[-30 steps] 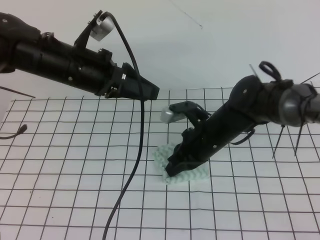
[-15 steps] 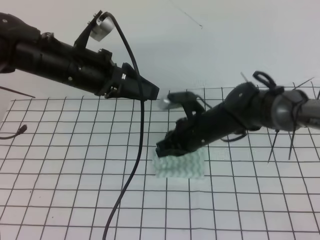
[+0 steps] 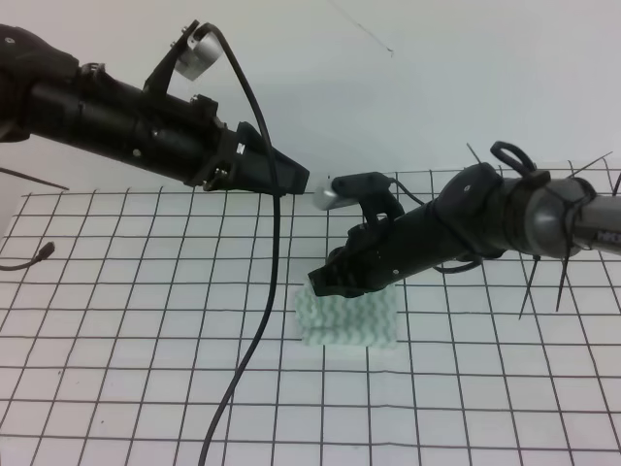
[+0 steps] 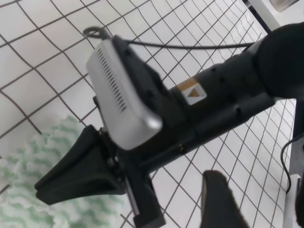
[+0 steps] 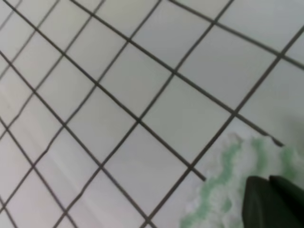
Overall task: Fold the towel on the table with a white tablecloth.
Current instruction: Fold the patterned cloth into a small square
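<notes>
Fold laid, release step in hand.
The right gripper point(image 3: 325, 282) hovered, jaws together and empty, above the folded towel point(image 3: 349, 320); the next move called for retreat.

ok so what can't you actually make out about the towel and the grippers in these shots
- Towel, exterior high: its far edge sits behind the right gripper, so contact there is unclear.
- Right gripper, right wrist: only a dark tip shows at the bottom edge, blurred; open or shut cannot be told.
- Left gripper, exterior high: fingers merge into one dark shape; state unreadable.
- Towel, left wrist: mostly cut off by the frame's edge and the right arm.
</notes>
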Robot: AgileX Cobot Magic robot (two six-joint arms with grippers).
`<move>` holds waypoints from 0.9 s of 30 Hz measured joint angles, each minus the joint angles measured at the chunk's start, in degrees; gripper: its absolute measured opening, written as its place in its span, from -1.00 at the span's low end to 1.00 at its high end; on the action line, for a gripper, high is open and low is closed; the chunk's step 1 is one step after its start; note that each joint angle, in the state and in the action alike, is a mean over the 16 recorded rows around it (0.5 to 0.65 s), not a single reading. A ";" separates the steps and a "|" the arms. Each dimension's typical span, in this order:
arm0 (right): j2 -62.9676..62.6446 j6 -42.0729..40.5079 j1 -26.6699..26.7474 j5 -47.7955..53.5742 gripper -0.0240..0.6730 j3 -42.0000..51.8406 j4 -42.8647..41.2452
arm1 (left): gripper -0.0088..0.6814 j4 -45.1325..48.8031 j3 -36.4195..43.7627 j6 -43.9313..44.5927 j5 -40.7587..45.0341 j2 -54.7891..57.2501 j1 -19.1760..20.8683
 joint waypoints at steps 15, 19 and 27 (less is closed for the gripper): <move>-0.47 -4.23 -0.77 0.58 -0.90 -0.03 1.67 | -0.02 -0.04 0.00 0.08 0.00 0.00 0.00; -2.61 0.28 -1.31 -0.29 -0.90 0.17 -5.40 | -0.02 -0.04 0.00 0.22 0.00 0.00 0.00; -4.62 10.89 -2.62 -2.06 -0.90 1.58 -19.41 | -0.02 -0.04 0.00 0.49 0.00 0.00 0.00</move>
